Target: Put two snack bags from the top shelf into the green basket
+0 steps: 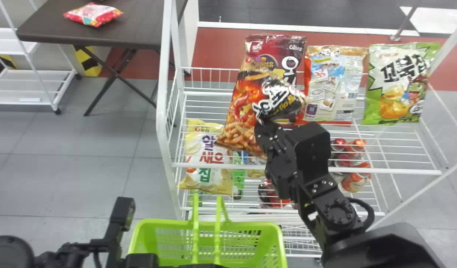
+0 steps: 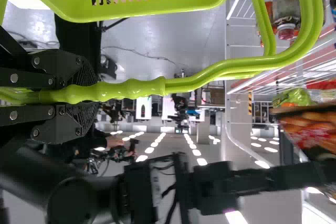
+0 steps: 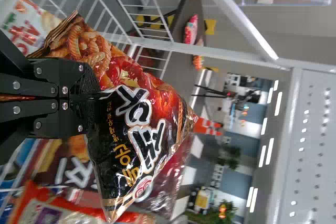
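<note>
The right end effector was clamped on a black-and-red snack bag, which hung tilted over the left half of the top shelf. Whether that bag touched the shelf could not be told. The left end effector was in front of the top shelf and lower than it, closed around a handle of the green basket.

Beyond the held bag, a dark red snack bag stood upright on the top shelf. A bag with its printed back outward stood along the middle of the top shelf, and a green-and-white bag stood towards its right end. Lower than the top shelf were a yellow snack bag at the left and some cans farther right. Well left of the top shelf, a pink-and-red bag lay on a dark tabletop.
</note>
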